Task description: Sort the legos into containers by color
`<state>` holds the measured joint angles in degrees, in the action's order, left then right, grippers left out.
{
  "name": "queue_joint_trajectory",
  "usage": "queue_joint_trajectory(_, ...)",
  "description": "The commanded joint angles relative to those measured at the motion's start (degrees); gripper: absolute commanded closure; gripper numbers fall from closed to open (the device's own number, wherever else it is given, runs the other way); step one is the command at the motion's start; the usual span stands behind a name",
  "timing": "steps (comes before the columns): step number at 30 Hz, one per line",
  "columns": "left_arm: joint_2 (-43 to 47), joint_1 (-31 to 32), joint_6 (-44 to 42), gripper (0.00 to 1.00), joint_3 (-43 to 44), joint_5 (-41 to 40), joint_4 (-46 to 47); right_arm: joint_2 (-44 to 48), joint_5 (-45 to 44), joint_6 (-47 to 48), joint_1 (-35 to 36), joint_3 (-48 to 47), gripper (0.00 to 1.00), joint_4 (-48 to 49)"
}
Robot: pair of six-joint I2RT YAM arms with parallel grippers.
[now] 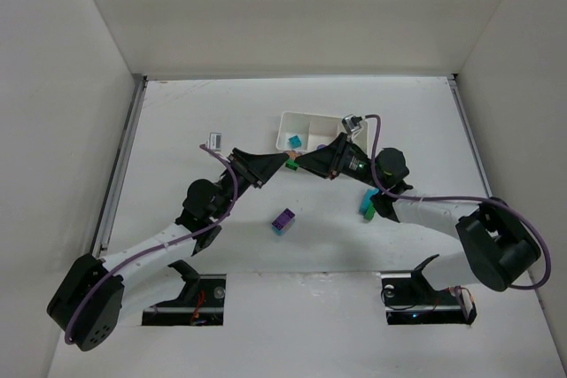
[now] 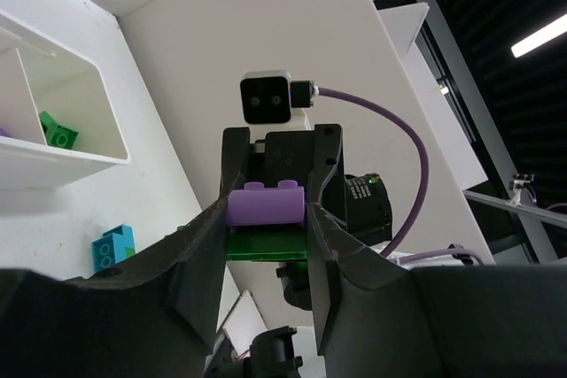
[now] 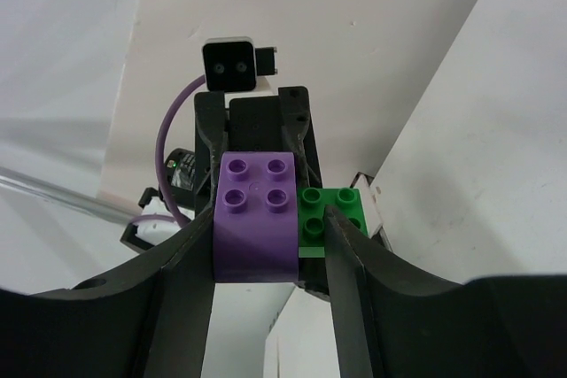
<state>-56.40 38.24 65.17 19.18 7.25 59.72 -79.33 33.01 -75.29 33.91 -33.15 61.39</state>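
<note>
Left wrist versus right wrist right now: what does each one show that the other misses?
Only the left wrist view shows the white tray with a green brick in its end compartment, a teal brick on the table, and the right wrist camera. Only the right wrist view shows the studs of the purple-and-green stack face-on, plus the left wrist camera. Both views show that stack clamped between the left claw and the right claw.

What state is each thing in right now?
Left gripper: shut on the purple-green stack.
Right gripper: shut on the same stack.
Tray: upright, teal brick and green brick inside.
Purple lego: loose on the table.
Teal-green stack: loose on the table, unsplit.
</note>
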Motion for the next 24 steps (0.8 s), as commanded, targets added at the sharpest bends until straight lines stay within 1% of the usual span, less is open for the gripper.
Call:
queue_joint_trajectory(1,0.4,0.4,-1.8,0.87,-0.3,1.3,1.6,-0.6,0.4,-1.3,-0.1,-0.6,0.51,7.8)
queue_joint_trajectory(4,-0.4,0.6,-2.0,0.87,0.0,1.4,1.4,-1.0,-0.1,-2.0,0.1,-0.5,0.40,9.0)
queue_joint_trajectory(5,-0.5,0.7,-2.1,0.87,0.1,1.5,1.4,-1.3,-0.1,-2.2,0.1,-0.5,0.40,9.5)
queue_joint_trajectory(7,-0.6,0.7,-2.4,0.87,0.0,1.5,1.4,-1.5,0.2,-2.9,0.1,-0.9,0.52,10.2)
queue_joint_trajectory(8,-0.6,0.7,-2.4,0.87,-0.1,1.5,1.4,-1.4,0.0,-3.1,0.1,-0.8,0.56,10.5)
queue_joint_trajectory(12,-0.6,0.3,-2.5,0.87,0.0,1.7,1.1,-1.0,-0.7,-3.1,-0.1,-0.5,0.65,11.0)
queue_joint_trajectory(14,-0.6,0.2,-2.6,0.85,0.0,1.5,1.0,-0.8,-0.9,-3.1,-0.1,-0.4,0.67,11.0)
queue_joint_trajectory(15,-0.7,0.1,-2.5,0.81,0.0,1.3,0.9,-0.7,-1.0,-3.1,-0.1,-0.4,0.67,11.0)
queue_joint_trajectory(18,0.0,-0.7,-2.6,0.56,0.1,0.0,-0.1,-0.4,-1.7,-3.1,-0.1,-0.4,0.68,11.0)
queue_joint_trajectory(19,0.2,-1.0,-2.6,0.48,0.1,-0.7,-0.6,-0.1,-1.9,-3.4,-0.2,-0.4,0.68,10.8)
queue_joint_trajectory(20,0.6,-1.5,-2.6,0.43,0.1,-1.2,-1.1,0.1,-2.5,-4.0,-0.4,-0.5,0.68,10.3)
queue_joint_trajectory(22,1.1,-2.2,-3.5,0.36,0.1,-1.4,-1.6,0.2,-3.3,-5.1,-0.6,-0.9,0.68,9.4)
queue_joint_trajectory(24,1.8,-2.8,-5.6,0.32,-0.1,-2.2,-2.1,0.0,-4.3,-6.8,-1.2,-1.2,0.69,7.9)
